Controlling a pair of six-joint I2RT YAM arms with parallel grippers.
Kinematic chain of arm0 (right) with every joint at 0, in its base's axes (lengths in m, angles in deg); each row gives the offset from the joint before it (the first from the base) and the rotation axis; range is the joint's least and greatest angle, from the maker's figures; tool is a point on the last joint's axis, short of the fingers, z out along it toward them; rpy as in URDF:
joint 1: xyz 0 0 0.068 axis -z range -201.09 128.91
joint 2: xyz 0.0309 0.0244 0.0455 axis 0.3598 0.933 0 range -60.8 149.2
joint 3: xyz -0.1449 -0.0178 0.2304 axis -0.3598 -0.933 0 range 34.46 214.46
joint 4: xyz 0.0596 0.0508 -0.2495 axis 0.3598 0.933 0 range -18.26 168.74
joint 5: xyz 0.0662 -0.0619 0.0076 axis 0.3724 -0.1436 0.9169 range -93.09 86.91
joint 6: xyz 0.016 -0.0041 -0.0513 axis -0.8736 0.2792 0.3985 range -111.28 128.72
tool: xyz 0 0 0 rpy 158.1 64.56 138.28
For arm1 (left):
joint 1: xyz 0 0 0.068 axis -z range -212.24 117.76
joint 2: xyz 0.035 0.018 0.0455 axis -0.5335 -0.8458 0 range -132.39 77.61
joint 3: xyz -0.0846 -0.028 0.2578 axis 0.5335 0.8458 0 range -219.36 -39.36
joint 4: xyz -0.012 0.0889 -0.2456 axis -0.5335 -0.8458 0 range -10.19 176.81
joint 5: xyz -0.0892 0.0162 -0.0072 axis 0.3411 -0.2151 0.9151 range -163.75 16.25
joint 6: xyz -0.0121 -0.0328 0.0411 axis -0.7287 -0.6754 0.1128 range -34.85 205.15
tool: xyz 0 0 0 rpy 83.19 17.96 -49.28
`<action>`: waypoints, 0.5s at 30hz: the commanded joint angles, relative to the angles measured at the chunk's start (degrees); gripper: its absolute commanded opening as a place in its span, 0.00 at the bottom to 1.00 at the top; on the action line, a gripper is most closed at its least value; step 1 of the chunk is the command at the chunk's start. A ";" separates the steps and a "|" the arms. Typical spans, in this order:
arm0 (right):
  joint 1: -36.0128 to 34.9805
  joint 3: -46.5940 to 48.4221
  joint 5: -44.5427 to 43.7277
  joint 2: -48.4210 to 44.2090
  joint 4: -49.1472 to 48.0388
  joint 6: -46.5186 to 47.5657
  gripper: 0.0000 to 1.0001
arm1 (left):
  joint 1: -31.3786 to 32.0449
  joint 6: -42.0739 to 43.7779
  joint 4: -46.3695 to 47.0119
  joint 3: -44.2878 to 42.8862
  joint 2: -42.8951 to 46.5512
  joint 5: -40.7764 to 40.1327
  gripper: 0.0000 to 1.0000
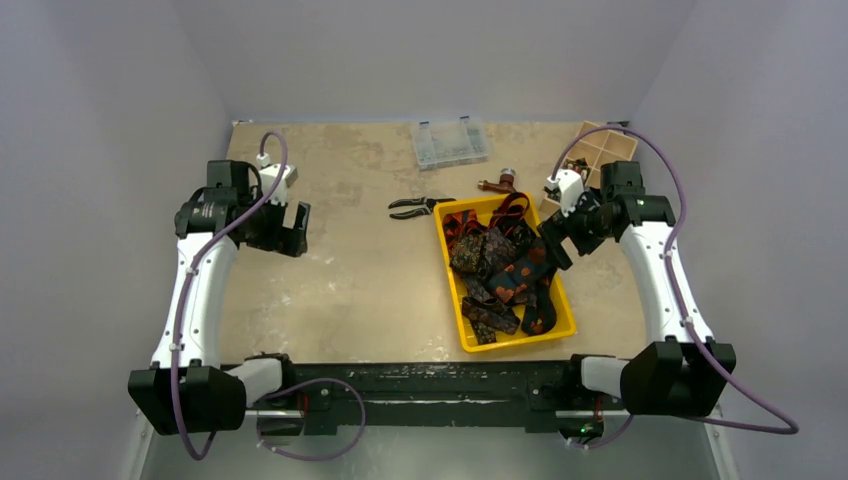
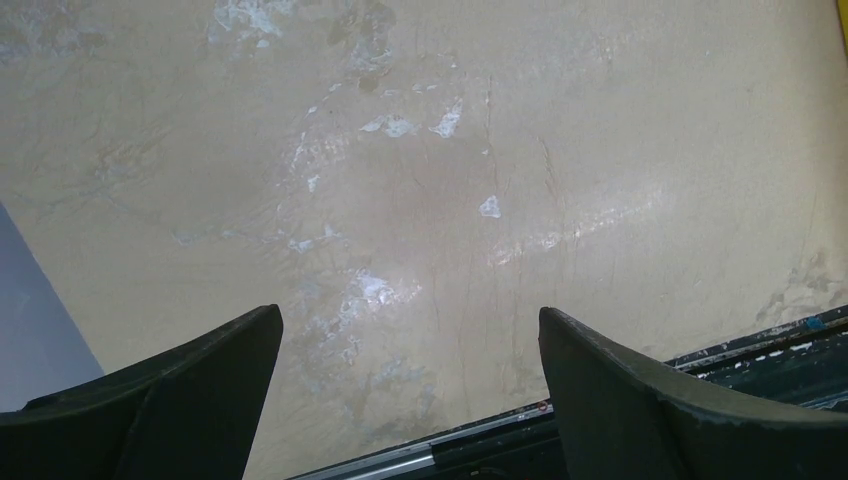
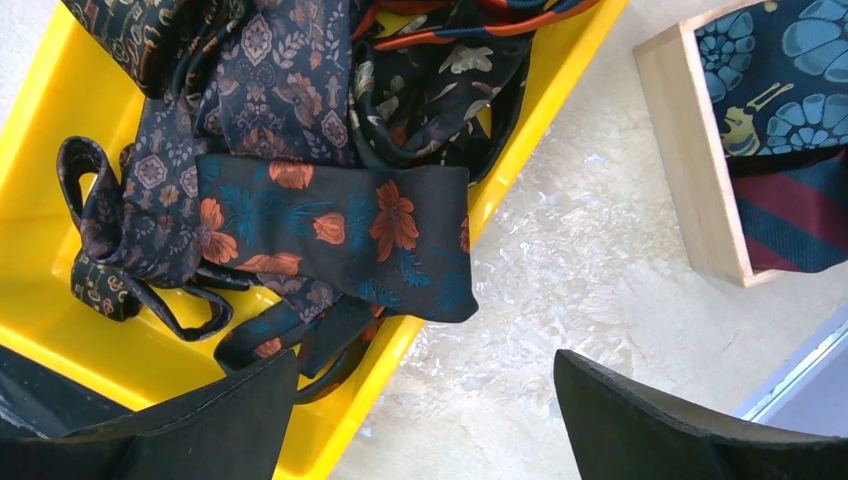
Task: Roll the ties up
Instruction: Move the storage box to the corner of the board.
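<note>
Several dark patterned ties (image 1: 505, 265) lie tangled in a yellow tray (image 1: 520, 338) right of centre. In the right wrist view the top tie (image 3: 340, 235) is black with orange flowers, and its wide end hangs over the tray's rim (image 3: 400, 345). My right gripper (image 1: 556, 240) is open and empty, above the tray's right edge, with its fingers (image 3: 660, 420) astride the rim. My left gripper (image 1: 290, 228) is open and empty over bare table at the left; its fingers (image 2: 180, 400) frame only the tabletop.
Black-handled pliers (image 1: 420, 207) lie left of the tray's far corner. A clear plastic box (image 1: 450, 142) sits at the back. A wooden divided box (image 1: 600, 150) at the back right holds rolled ties (image 3: 790, 100). A small brown object (image 1: 500, 182) lies behind the tray.
</note>
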 commanded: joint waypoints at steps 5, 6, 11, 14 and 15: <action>0.00 2.86 -1.13 4.46 4.63 4.16 0.98 | 0.19 -1.36 -0.65 -4.91 -2.61 1.66 1.00; 0.00 2.39 -2.01 5.24 5.34 5.76 0.97 | 0.19 -1.40 -0.70 -5.21 -2.87 1.91 1.00; 0.09 2.24 -5.54 5.36 5.41 11.94 0.91 | 0.19 -1.37 -0.75 -6.08 -3.44 2.68 1.00; 0.09 3.07 -11.01 6.98 5.76 18.41 0.85 | 0.19 -0.98 -0.86 -6.25 -4.01 2.31 1.00; 0.27 3.12 -13.42 8.47 6.07 21.19 0.81 | 0.19 -0.80 -0.92 -6.27 -4.19 2.06 1.00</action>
